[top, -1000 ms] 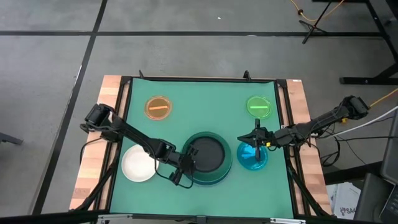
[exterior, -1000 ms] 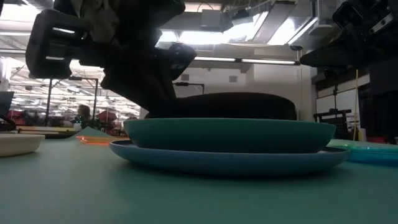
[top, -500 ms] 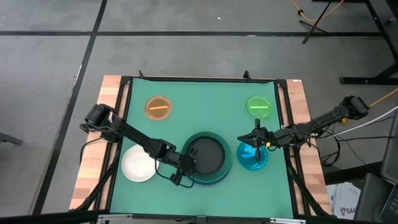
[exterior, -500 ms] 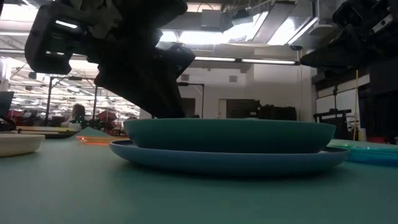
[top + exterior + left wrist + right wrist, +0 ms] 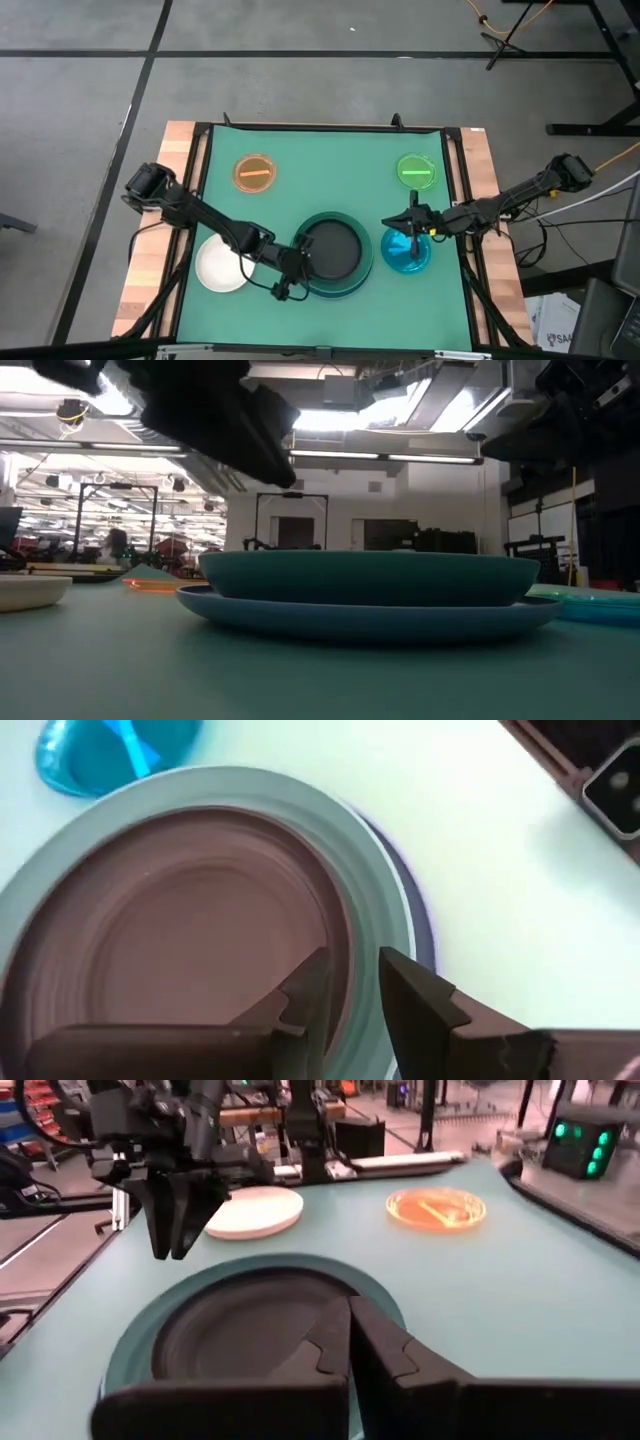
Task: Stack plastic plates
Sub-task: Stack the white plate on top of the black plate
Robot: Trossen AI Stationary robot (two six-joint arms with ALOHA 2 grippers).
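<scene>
A stack stands at the table's middle near side: a black plate (image 5: 335,250) lies in a dark teal plate (image 5: 335,217), which rests on a light blue plate (image 5: 370,620). My left gripper (image 5: 296,266) hovers above the stack's left rim, its fingers a narrow gap apart (image 5: 352,982), touching nothing. My right gripper (image 5: 413,232) is shut (image 5: 350,1330) above the cyan plate (image 5: 407,252), right of the stack; I see no contact. The white plate (image 5: 220,265) lies left of the stack. The orange plate (image 5: 254,172) and green plate (image 5: 416,170) lie toward the far edge.
Bare green mat lies between the orange and green plates and along the near edge in front of the stack. Wooden table strips and black frame rails (image 5: 460,190) border the mat on both sides. The room behind shows in the low view.
The black plate, which stood above the teal plate's rim a second ago, has dropped down into it and no longer shows in the low view. My left gripper has let go of it, risen clear of the stack and drawn back slightly toward the table's left.
</scene>
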